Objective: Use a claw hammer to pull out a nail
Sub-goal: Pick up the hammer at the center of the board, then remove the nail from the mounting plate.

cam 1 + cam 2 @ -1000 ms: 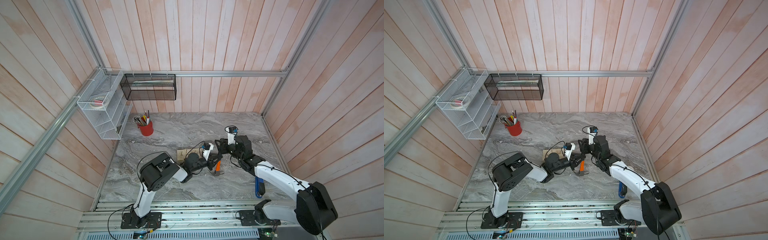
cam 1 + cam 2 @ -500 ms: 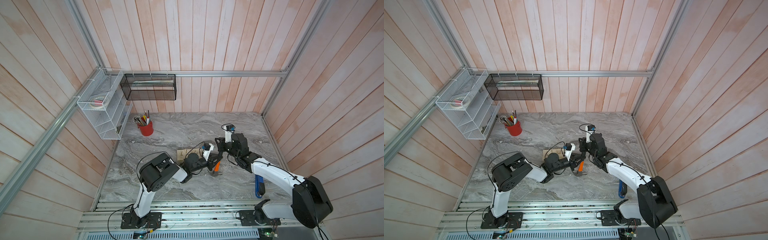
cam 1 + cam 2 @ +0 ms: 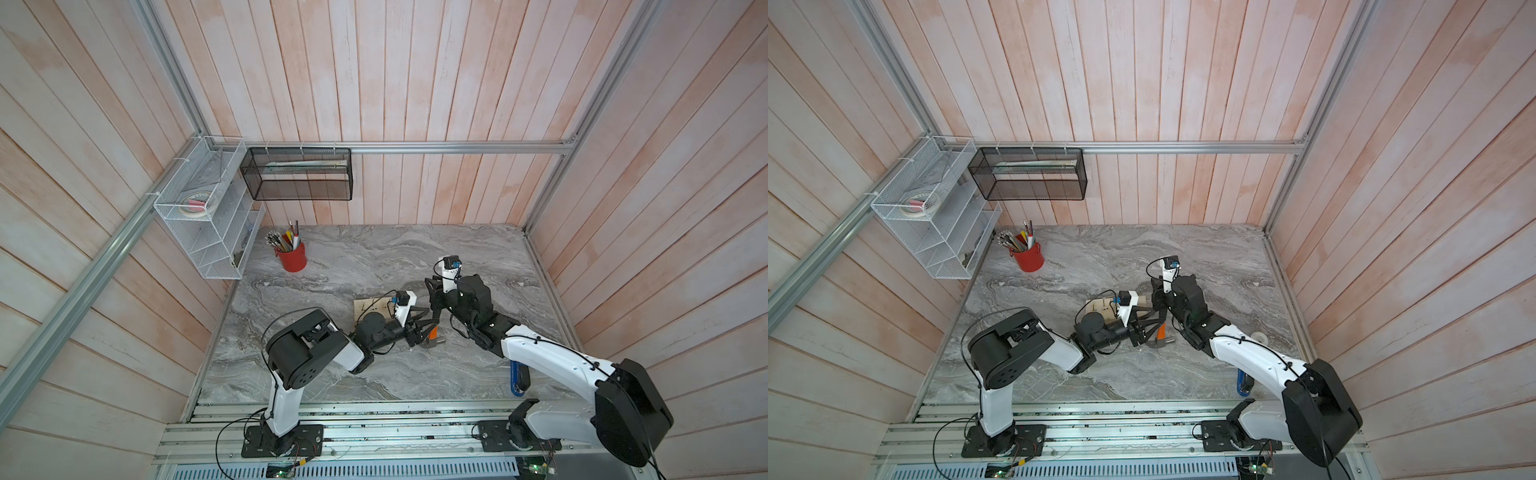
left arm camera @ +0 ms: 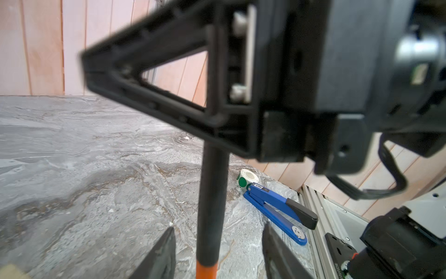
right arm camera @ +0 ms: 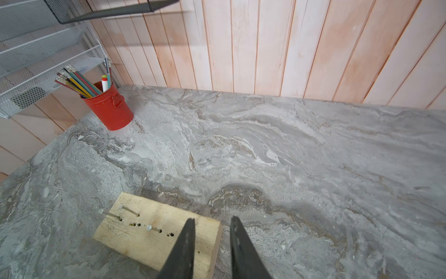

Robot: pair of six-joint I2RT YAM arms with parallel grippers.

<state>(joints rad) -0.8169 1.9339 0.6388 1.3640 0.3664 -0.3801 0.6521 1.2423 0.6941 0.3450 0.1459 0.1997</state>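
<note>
Clenching the black handle-top, the right gripper [image 5: 212, 218] holds the orange-and-black steel claw hammer [image 4: 212, 205] upright, head down; left gripper [image 4: 218, 228] released.

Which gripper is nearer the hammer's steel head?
Left. The left gripper straddles the claw hammer low on its handle, by the orange part above the head; the right gripper clamps the black handle higher up.
</note>
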